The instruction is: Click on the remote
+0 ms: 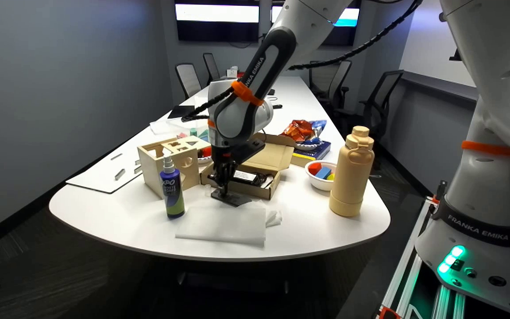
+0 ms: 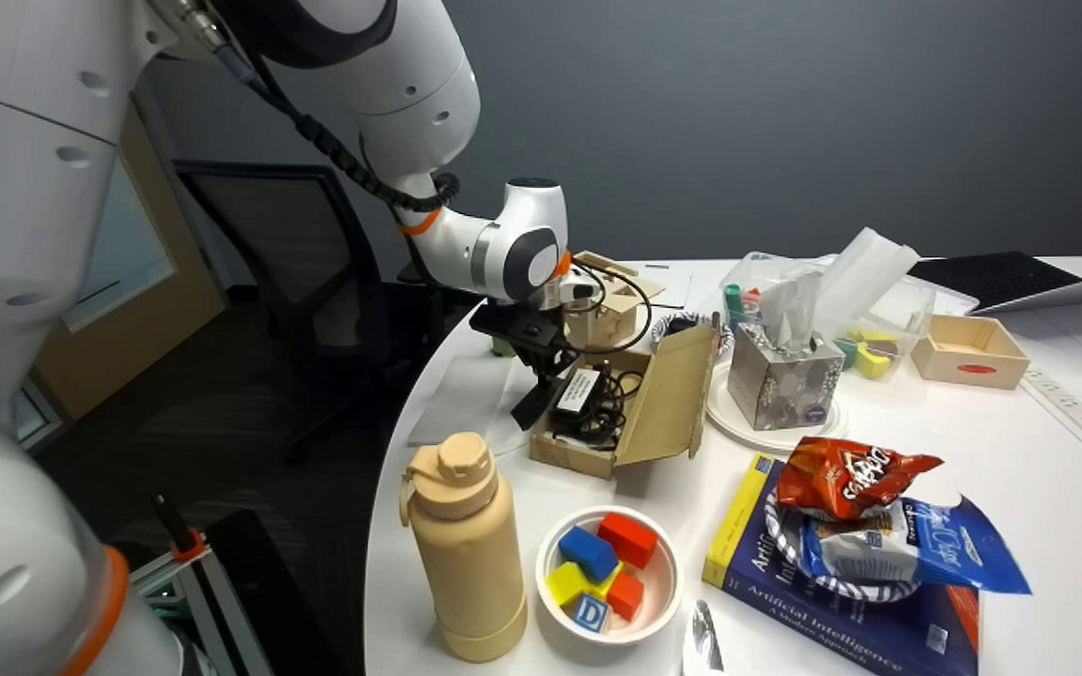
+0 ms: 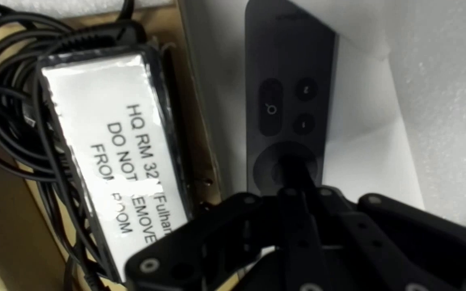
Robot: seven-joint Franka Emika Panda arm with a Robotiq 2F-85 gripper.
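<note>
The remote is a thin black slab lying flat on the table beside the cardboard box. It shows in both exterior views (image 1: 236,199) (image 2: 532,406) and large in the wrist view (image 3: 289,60). Its buttons and round pad face up. White paper covers one top corner in the wrist view. My gripper (image 3: 295,165) has its fingers together with nothing between them. It points down, with its tips over the round pad. Whether the tips touch the pad I cannot tell. The gripper hides the remote's lower end in the wrist view. The gripper also shows in both exterior views (image 1: 223,190) (image 2: 548,376).
The open cardboard box (image 1: 261,191) with a black adapter (image 3: 111,153) and cables stands right beside the remote. A wooden box (image 1: 153,173), a spray bottle (image 1: 172,190) and white paper (image 1: 222,223) are near. A peach bottle (image 2: 466,554) and a bowl of blocks (image 2: 550,545) stand farther off.
</note>
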